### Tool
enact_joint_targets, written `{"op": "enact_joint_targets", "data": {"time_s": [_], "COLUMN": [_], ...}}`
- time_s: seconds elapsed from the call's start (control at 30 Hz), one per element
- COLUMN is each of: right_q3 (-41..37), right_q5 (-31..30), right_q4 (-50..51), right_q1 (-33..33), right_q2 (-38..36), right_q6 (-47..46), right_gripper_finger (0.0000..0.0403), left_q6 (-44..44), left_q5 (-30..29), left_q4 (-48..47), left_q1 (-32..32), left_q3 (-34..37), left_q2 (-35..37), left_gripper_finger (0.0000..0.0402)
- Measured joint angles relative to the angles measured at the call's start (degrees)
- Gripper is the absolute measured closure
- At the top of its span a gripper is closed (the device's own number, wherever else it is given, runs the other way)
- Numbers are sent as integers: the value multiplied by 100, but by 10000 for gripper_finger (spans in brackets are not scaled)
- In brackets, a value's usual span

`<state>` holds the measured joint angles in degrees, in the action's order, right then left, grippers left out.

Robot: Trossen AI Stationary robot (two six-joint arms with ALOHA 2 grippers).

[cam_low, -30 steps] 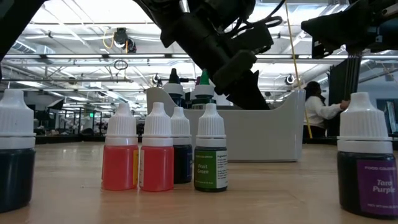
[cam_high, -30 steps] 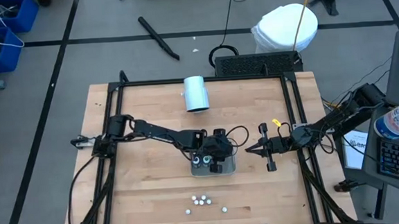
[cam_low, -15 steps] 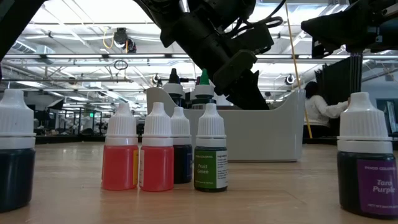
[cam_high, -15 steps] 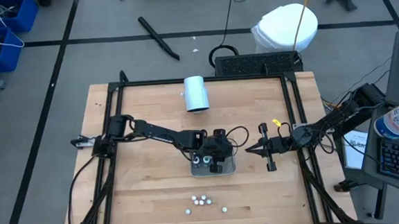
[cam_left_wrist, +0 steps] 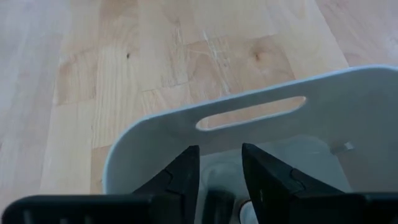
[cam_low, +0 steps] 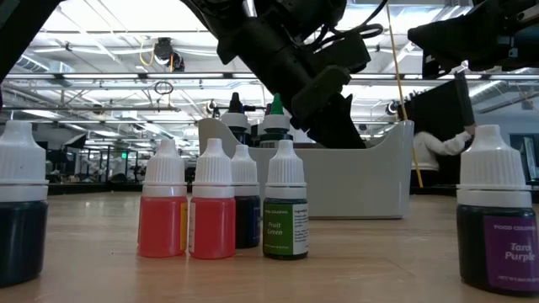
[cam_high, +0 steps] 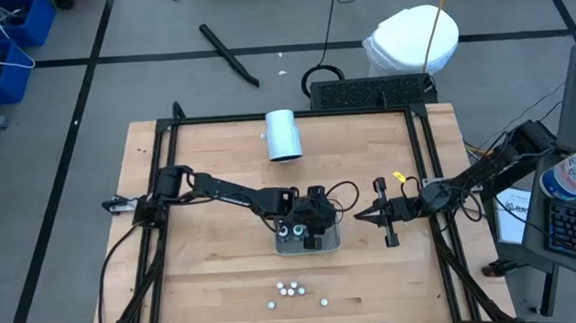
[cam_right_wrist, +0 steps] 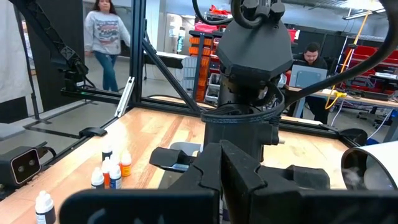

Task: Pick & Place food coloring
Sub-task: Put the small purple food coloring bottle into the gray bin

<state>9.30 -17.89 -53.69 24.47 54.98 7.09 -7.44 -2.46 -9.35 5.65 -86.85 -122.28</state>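
Low view, right of frame: the person (cam_low: 446,141) in white behind the grey tray (cam_low: 370,181) has moved. Earlier the head and upper body showed beside the dark upright post; now only a white sleeve and part of the torso show, the rest hidden behind a dark panel. Left pincer (cam_left_wrist: 221,171), over the tray at centre of the high view: its fingers (cam_left_wrist: 183,174) stand apart with a gap between; any widening since the earlier frames cannot be made out in high or low views.
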Motion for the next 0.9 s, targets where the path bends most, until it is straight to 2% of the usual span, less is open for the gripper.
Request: {"op": "enact_joint_targets", "data": {"time_s": [0.17, 0.27, 0.4, 0.47, 0.57, 0.73, 0.9], "right_q3": [0, 0, 0, -2, -2, -2, -2], "right_q5": [0, 0, 0, 0, 0, 2, 2], "right_q4": [-1, 1, 34, 52, 66, 39, 24], "right_q1": [0, 0, 0, 0, 0, 0, 0], "right_q2": [0, 0, 0, 0, 0, 0, 0], "right_q6": [0, 0, 0, 0, 0, -37, -42], "right_gripper_finger": [403, 403, 403, 403, 403, 403, 403], "left_q6": [-252, -340, -548, -738, -1005, -590, -159], "left_q5": [-76, -97, -105, -83, -110, -424, -836], "left_q4": [-12, -220, -858, -1571, -2338, -1987, -941], "left_q1": [0, 65, 333, 514, 858, 1329, 1436], "left_q3": [-11, -111, -201, -201, -43, 957, 2619], "left_q2": [24, 316, 1257, 1771, 2630, 4060, 5469], "left_gripper_finger": [273, 273, 273, 276, 303, 387, 389]}}
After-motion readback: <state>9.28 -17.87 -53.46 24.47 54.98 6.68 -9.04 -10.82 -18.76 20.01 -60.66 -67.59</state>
